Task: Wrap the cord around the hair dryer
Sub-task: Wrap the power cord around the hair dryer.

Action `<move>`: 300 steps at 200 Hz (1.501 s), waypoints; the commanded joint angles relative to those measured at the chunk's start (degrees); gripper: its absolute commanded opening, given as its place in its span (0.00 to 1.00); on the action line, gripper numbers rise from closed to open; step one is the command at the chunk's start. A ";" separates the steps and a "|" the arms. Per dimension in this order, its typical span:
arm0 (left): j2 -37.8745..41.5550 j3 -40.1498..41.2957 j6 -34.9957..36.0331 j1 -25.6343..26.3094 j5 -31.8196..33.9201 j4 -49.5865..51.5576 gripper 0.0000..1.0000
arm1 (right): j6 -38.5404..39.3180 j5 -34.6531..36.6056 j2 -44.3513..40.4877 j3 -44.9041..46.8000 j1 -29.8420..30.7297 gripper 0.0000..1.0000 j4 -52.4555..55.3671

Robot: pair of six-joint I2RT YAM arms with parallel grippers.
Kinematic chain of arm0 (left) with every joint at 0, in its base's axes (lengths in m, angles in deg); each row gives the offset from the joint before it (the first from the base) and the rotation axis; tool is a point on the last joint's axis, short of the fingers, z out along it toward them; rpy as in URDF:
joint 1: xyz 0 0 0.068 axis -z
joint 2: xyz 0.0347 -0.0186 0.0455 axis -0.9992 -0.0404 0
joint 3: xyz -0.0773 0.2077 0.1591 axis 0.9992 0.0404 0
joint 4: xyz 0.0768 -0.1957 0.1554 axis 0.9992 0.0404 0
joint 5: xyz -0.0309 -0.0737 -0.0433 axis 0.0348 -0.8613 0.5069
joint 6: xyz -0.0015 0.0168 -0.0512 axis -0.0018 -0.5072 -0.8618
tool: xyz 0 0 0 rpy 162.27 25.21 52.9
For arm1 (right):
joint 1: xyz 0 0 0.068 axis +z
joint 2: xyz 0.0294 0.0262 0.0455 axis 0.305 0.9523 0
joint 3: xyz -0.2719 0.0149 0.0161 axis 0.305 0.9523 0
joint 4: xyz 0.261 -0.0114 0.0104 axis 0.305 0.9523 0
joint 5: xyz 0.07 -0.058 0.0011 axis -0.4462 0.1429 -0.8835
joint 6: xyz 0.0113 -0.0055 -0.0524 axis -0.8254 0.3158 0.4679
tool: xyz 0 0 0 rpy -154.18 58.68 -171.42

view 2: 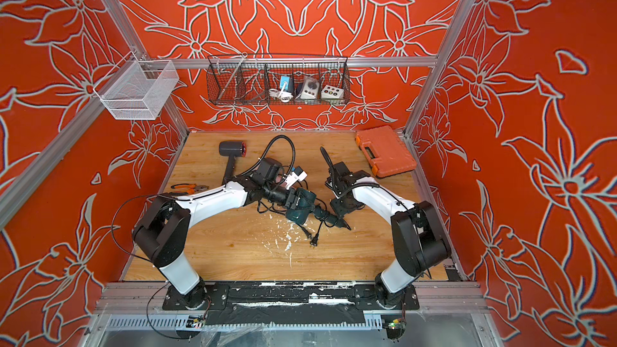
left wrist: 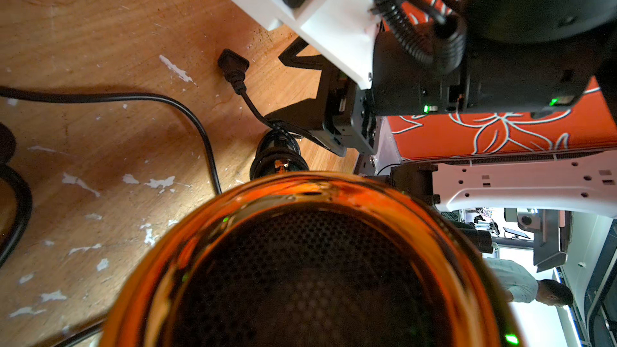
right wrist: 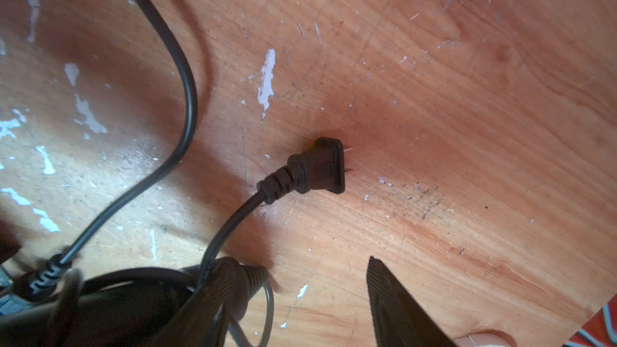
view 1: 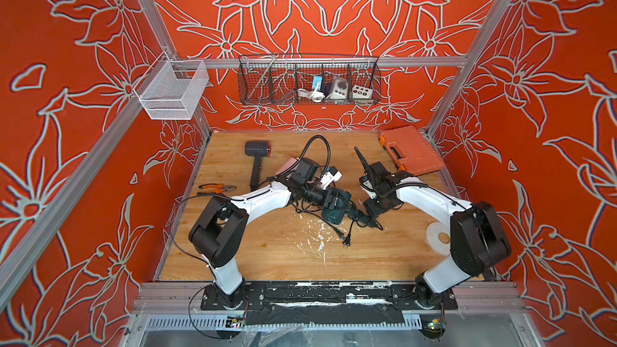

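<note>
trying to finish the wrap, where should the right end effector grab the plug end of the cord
Grip the ribbed neck just behind the plug, from straight above, jaws across the cord. It lies flat on the table, apart from the hair dryer, and the wider plug head would likely stop it slipping through.

Lab test cell: aluminium frame (view 1: 417,61), printed walls (view 1: 334,11), plywood tabletop (view 1: 267,255).

Wooden desk (right wrist: 467,95), scratched and flecked white; matt black rubbery cord (right wrist: 187,95); glossy teal plastic dryer (view 1: 334,216); wire-metal basket (view 1: 267,103); orange plastic case (view 1: 414,151).
</note>
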 commanded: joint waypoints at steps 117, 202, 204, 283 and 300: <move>3.17 -1.37 -0.86 -0.64 -5.54 -4.63 0.00 | -0.86 -1.50 -4.33 -2.39 -0.22 0.67 6.97; 4.20 -1.03 -2.19 -2.13 -7.00 -5.84 0.00 | -1.56 1.12 -6.96 -2.83 -0.38 0.67 7.92; 4.21 -1.08 -2.18 -2.14 -6.96 -5.75 0.00 | -1.57 1.12 -7.06 -2.84 -0.38 0.67 7.99; 4.29 -0.68 -2.26 -2.32 -7.09 -5.93 0.00 | -1.58 -0.19 -7.64 -2.84 -0.99 0.68 7.48; 4.23 -0.68 -2.33 -2.40 -7.10 -5.97 0.00 | -1.47 -0.18 -8.03 -2.50 -1.23 0.68 7.09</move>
